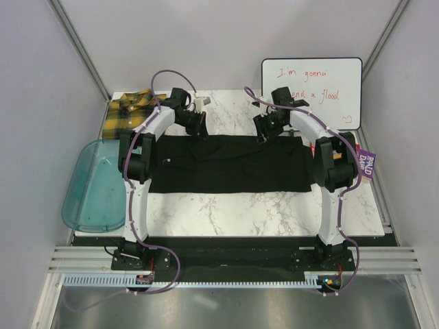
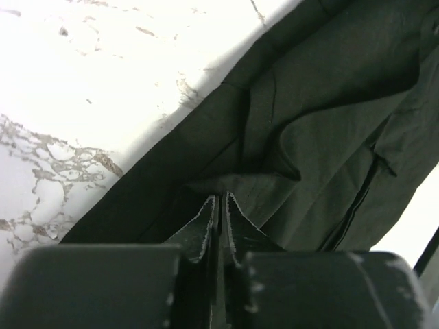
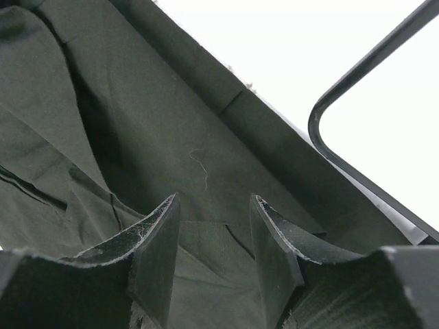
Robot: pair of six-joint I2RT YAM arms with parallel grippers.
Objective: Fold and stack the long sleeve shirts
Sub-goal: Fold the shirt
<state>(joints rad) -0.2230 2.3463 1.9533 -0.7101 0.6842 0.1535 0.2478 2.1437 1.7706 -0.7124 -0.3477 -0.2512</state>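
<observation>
The black shirt (image 1: 226, 164) lies spread in a wide flat band across the middle of the marble table. The yellow-and-black plaid shirt (image 1: 130, 113) lies bunched at the back left corner. My left gripper (image 1: 197, 128) is at the black shirt's far edge, left of centre. In the left wrist view it (image 2: 219, 196) is shut, pinching a raised fold of the black cloth (image 2: 329, 123). My right gripper (image 1: 266, 130) is at the far edge, right of centre. In the right wrist view it (image 3: 214, 200) is open, its fingers astride the black cloth (image 3: 137, 103).
A translucent blue plastic tub (image 1: 92, 185) hangs off the table's left side. A whiteboard (image 1: 312, 92) with red writing leans at the back right, its dark frame (image 3: 322, 147) close to my right gripper. A purple book (image 1: 365, 166) lies at the right edge.
</observation>
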